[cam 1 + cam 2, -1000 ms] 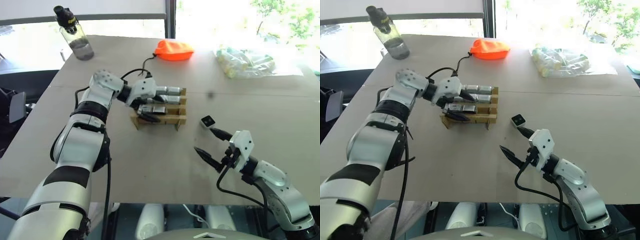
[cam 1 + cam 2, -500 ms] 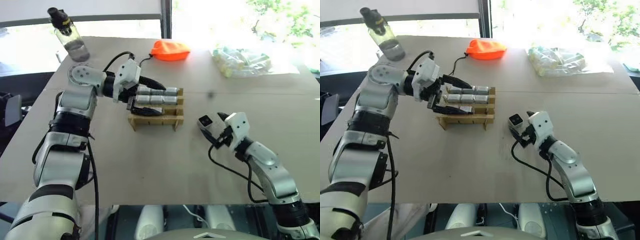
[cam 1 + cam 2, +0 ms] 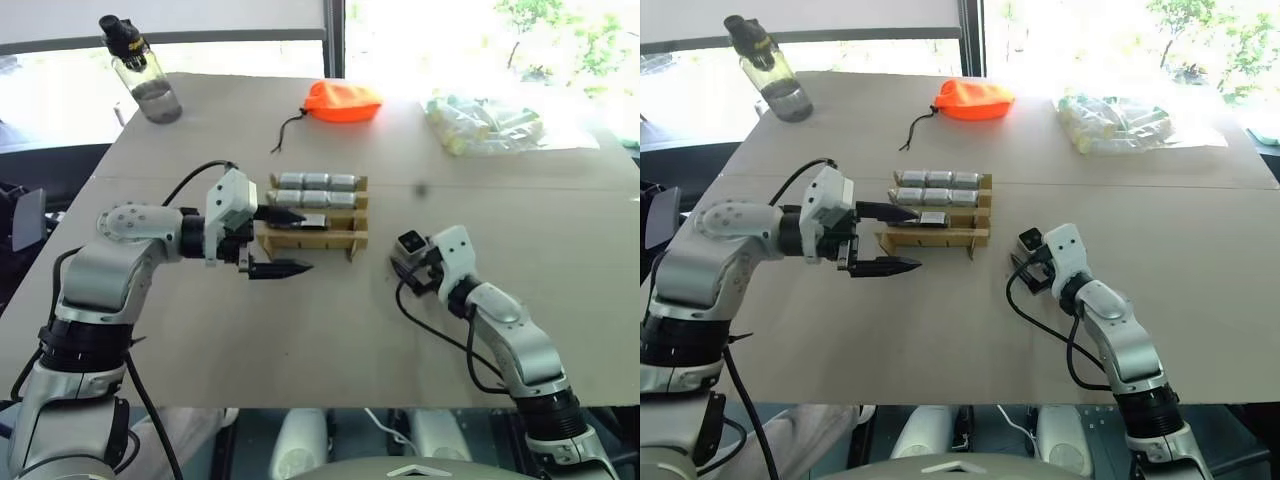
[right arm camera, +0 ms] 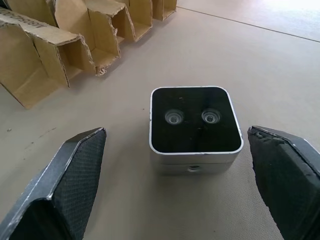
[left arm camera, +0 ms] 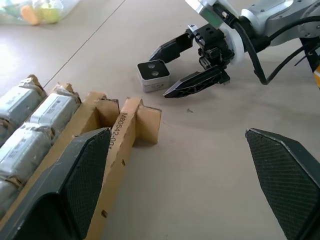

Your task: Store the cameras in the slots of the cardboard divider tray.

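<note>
While the left gripper (image 3: 282, 241) had drawn back from the cardboard divider tray (image 3: 312, 236), fingers spread, the right gripper (image 5: 176, 67) had advanced, its spread fingers flanking the loose camera (image 4: 194, 126) on the table (image 3: 300, 320).

An orange fabric pouch (image 3: 344, 101) lies far beyond both grippers. A clear bag of what look like pale tubes (image 3: 487, 124) sits well past the right gripper; a dark-capped water bottle (image 3: 142, 71) stands well past the left.
</note>
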